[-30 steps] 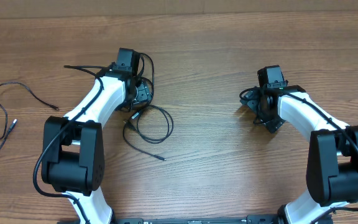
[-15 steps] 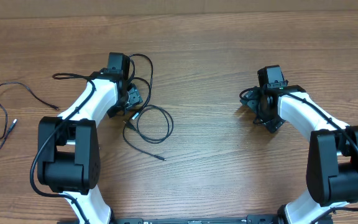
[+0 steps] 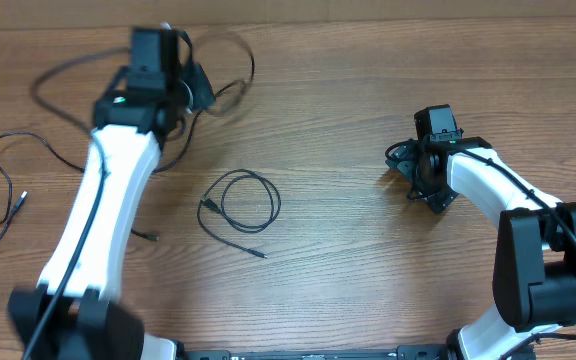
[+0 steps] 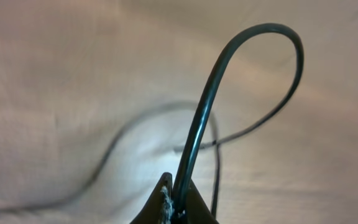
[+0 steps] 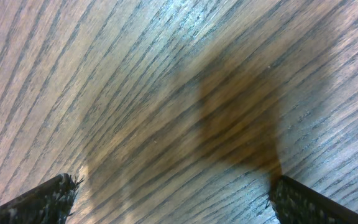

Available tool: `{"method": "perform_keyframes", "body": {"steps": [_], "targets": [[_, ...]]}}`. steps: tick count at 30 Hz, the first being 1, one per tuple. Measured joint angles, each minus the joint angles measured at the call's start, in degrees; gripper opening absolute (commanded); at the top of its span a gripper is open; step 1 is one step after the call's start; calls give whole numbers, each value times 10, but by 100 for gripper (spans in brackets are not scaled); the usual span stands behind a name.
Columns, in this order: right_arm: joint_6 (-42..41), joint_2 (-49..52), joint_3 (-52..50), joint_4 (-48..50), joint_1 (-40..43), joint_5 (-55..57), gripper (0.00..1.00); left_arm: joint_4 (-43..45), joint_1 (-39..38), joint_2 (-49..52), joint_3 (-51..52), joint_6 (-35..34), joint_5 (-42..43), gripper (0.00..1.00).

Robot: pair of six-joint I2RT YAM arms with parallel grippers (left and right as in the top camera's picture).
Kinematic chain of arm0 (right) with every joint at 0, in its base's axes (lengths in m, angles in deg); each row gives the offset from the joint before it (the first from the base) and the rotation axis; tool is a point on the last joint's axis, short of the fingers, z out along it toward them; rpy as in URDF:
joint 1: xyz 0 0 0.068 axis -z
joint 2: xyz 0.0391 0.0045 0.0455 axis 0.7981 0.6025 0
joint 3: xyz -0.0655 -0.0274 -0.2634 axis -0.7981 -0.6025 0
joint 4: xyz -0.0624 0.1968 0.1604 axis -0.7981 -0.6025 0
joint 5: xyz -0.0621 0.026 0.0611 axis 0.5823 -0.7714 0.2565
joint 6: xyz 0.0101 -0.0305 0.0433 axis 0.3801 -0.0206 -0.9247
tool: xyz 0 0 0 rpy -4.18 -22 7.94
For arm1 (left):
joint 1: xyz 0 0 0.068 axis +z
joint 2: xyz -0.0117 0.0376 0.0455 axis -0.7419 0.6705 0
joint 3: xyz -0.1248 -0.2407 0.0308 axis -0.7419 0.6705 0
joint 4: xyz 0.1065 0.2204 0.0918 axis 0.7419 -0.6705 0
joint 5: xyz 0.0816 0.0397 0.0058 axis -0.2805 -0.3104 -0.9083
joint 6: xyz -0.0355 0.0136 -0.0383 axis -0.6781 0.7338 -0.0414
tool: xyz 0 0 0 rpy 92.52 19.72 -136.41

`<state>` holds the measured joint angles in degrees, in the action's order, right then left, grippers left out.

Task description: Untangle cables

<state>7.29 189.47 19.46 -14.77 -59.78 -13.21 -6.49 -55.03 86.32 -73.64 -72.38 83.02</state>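
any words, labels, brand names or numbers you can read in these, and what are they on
None: no readable text in any view. The white arms, the cables and the wooden table carry no visible print, labels or numbers.

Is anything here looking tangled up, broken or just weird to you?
Nothing looks broken. The one odd sight is a thin black cable pinched in the left gripper, arching in a loose loop above the wooden table instead of lying flat like the coiled black cable nearby.
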Motion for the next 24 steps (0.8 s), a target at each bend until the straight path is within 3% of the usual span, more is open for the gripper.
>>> {"method": "perform_keyframes", "body": {"steps": [4,8,13,19,22,24], "targets": [[0,0,0,0,0,0,100,25,0,-80,-28,9,-92,4],[0,0,0,0,0,-2,100,-60,0,-74,-29,15,-149,4],[0,0,0,0,0,-3,100,-66,0,-60,-28,15,-157,4],[0,0,0,0,0,-3,100,-153,0,-42,23,-4,-162,4],[0,0,0,0,0,-3,100,-163,0,31,78,-9,-137,13],[0,0,0,0,0,-3,100,-176,2,82,91,-14,-128,32]]}}
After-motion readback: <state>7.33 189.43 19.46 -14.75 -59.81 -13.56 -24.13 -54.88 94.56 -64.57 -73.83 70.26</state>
